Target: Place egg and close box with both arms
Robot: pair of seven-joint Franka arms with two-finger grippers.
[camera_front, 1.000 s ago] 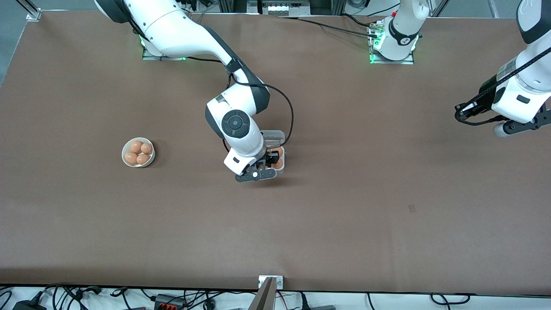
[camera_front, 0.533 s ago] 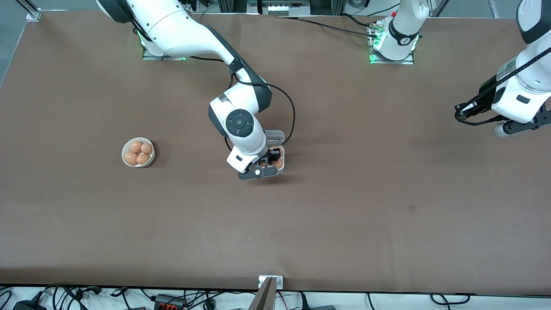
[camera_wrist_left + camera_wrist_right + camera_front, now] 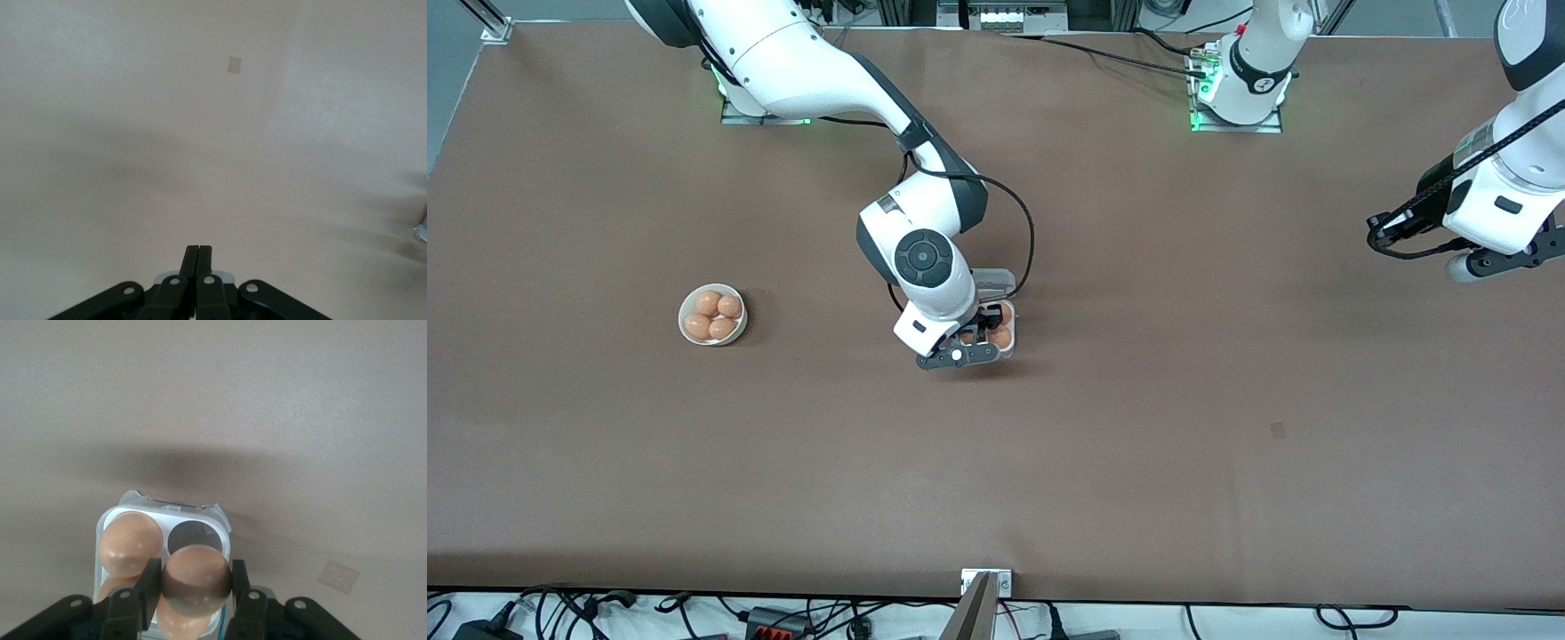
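Observation:
My right gripper point(image 3: 197, 587) is shut on an orange-brown egg point(image 3: 197, 580) and hangs just over the box point(image 3: 112, 519). The box point(image 3: 1009, 348) is a small clear-plastic carton mid-table, its lid point(image 3: 996, 282) open and lying flat toward the robots' bases. One round cell point(image 3: 197, 535) is empty, directly past the held egg. Other eggs point(image 3: 130, 543) fill the neighbouring cells. The right arm's wrist point(image 3: 925, 267) covers part of the box in the front view. My left gripper point(image 3: 198, 252) is shut on nothing above bare table, and the left arm point(image 3: 1494, 209) waits at its own end.
A round white bowl point(image 3: 712, 314) holding several eggs stands toward the right arm's end of the table. A small pale patch point(image 3: 1278, 430) marks the brown table cover. A metal bracket point(image 3: 985, 582) sits at the table edge nearest the front camera.
The right gripper with its egg has shifted slightly toward the robots' bases, settling over the box. The left arm has not moved.

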